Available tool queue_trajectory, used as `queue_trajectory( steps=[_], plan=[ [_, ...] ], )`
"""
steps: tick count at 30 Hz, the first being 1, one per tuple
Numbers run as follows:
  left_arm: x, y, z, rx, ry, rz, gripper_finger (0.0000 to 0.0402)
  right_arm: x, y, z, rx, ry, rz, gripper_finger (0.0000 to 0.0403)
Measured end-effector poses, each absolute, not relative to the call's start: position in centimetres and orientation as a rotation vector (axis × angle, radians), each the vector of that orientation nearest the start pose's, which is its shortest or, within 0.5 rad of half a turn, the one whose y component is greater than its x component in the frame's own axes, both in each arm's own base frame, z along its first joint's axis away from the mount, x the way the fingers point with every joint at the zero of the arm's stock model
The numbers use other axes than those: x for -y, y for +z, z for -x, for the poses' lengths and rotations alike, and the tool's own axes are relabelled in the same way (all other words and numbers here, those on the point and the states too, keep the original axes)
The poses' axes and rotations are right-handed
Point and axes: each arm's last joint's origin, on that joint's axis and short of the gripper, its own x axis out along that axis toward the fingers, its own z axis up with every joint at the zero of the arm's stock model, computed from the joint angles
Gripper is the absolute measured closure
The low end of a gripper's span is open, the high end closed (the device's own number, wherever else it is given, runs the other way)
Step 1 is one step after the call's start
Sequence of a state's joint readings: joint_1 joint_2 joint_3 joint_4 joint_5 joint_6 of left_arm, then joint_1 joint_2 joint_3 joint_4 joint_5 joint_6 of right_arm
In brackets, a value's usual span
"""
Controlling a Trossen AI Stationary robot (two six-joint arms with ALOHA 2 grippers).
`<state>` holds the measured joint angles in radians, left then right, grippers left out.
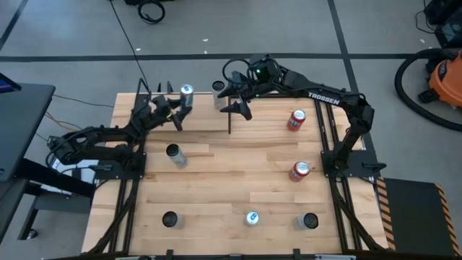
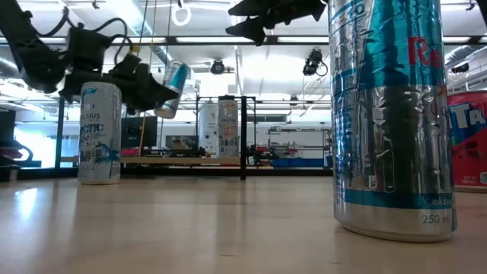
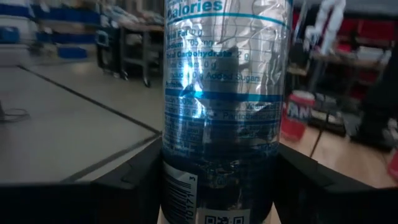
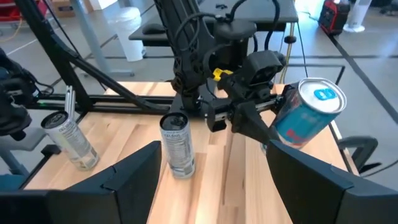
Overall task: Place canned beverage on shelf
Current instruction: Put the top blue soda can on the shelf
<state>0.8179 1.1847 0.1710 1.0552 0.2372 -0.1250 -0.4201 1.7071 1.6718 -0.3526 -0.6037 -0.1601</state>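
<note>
Two arms meet over the shelf (image 1: 195,115) at the table's far edge. My left gripper (image 1: 180,108) has its fingers clamped around the silver-blue can (image 1: 187,94), tilted and airborne, presumably for setting down there. The right gripper (image 1: 237,101) hovers nearby, fingers spread and empty (the shelf's own surface is mostly visible).

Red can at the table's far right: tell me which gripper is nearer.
Right. The right gripper hovers just left of the red can; the left gripper, holding a blue can, is farther left.
</note>
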Motion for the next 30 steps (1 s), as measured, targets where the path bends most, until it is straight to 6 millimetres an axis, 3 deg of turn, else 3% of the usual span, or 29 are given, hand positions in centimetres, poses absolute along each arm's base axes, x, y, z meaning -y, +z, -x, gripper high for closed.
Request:
queue_trajectory(
  steps=[16,30],
  plan=[
    [-13.6,15.8,-13.3,-0.001,0.702,0.107,0.017,14.3,38.5,-36.2,-0.291,0.206,-0.013,0.0104],
    [-13.3,15.6,-14.4,0.06,0.587,0.074,0.017,14.8,38.1,-36.4,-0.284,0.212,0.079,0.0104]
  ],
)
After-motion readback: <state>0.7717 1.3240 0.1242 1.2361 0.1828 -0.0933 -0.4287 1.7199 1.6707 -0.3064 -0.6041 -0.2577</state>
